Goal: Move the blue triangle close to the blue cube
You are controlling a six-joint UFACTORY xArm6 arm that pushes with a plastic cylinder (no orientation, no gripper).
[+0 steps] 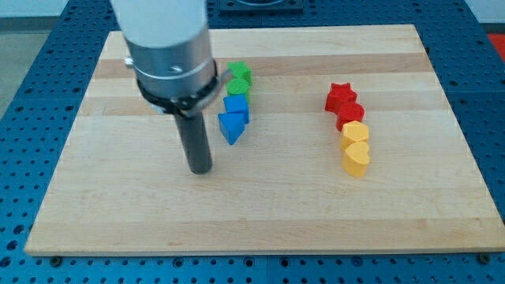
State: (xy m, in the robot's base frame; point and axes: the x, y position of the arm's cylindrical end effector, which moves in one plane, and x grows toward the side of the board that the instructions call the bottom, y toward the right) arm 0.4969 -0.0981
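The blue triangle (pixel 230 126) lies on the wooden board (pixel 260 205), touching the blue cube (pixel 236 106) just above it in the view. My tip (pixel 201 170) rests on the board to the lower left of the blue triangle, a short gap away and not touching it. The arm's grey and white body (pixel 168 47) rises toward the view's top left.
Two green blocks (pixel 239 79) sit in a column right above the blue cube. At the view's right stand a red star (pixel 340 97), a red block (pixel 350 115), a yellow block (pixel 355 132) and a yellow heart (pixel 356 160). A blue perforated table (pixel 31 118) surrounds the board.
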